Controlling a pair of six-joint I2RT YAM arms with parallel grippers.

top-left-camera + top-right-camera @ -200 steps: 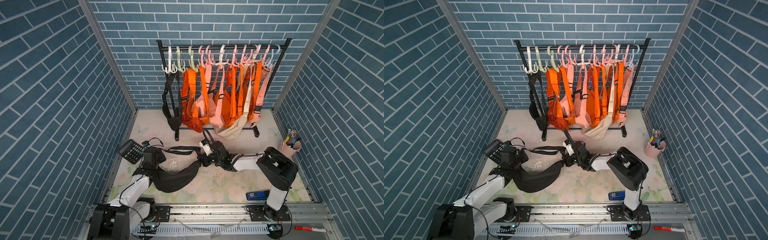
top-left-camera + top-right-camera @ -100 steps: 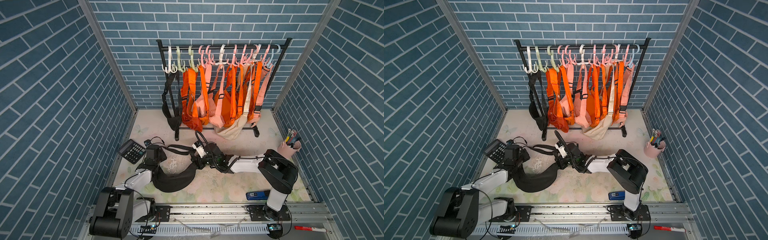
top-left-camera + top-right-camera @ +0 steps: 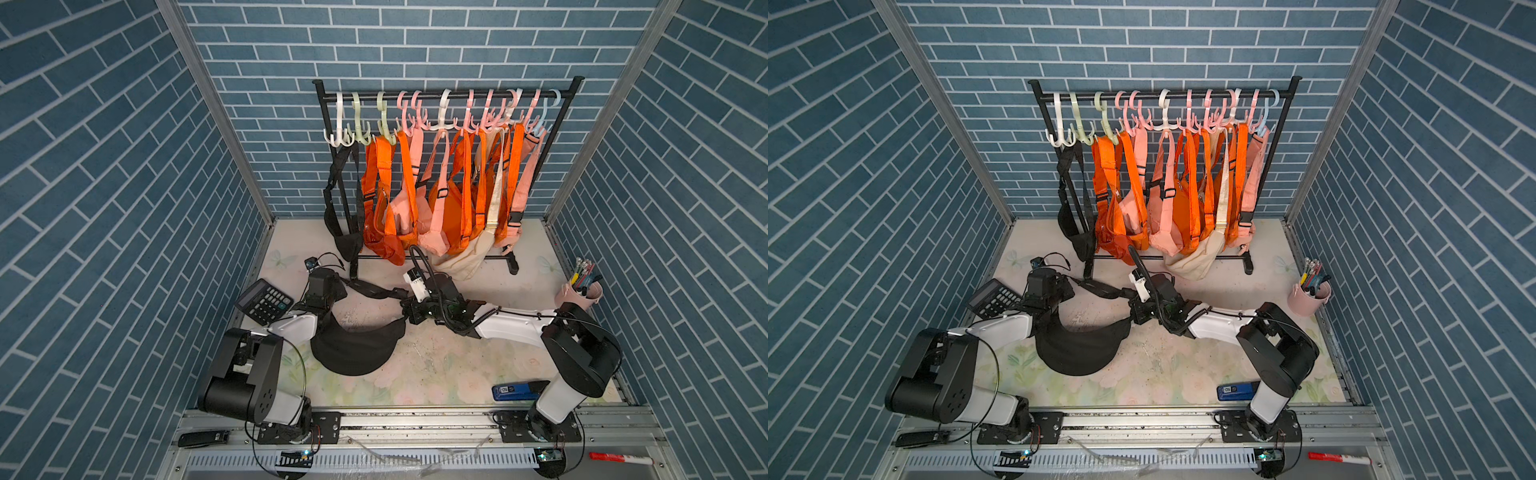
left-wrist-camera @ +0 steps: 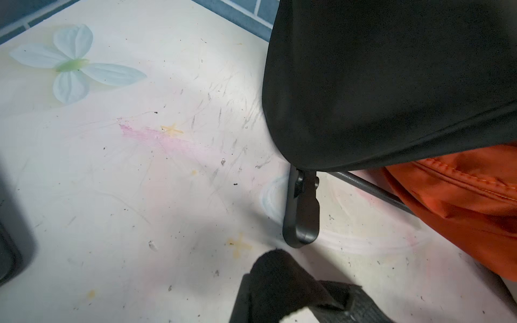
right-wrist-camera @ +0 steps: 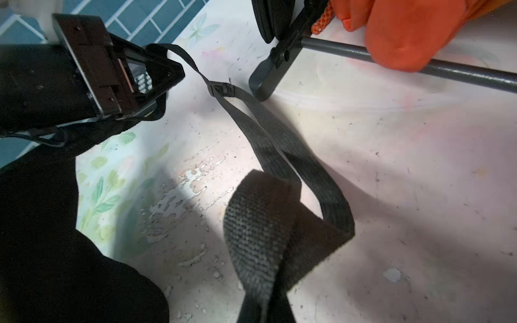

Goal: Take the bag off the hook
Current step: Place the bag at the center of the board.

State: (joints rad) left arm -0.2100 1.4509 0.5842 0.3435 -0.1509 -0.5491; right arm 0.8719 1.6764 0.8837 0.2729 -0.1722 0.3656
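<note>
— Where is the black crescent-shaped fabric bag (image 3: 353, 349)?
— Clear of the pastel plastic hooks (image 3: 340, 124), on the flower-printed table (image 3: 457, 365), nearer than the black metal rack (image 3: 514, 266). The left gripper (image 3: 338, 286) and right gripper (image 3: 409, 309) each clamp its webbing strap (image 5: 279, 137).
— What changed?
— The grippers drew closer and the pouch slackened. Probably only letting go remains.

Black bag (image 3: 353, 349) in front of rack (image 3: 370, 96)

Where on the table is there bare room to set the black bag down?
Bare table lies in front, between the black bag and the blue object, and at the right, between the rack and the pink cup. It is crowded under the rack and beside the calculator.
</note>
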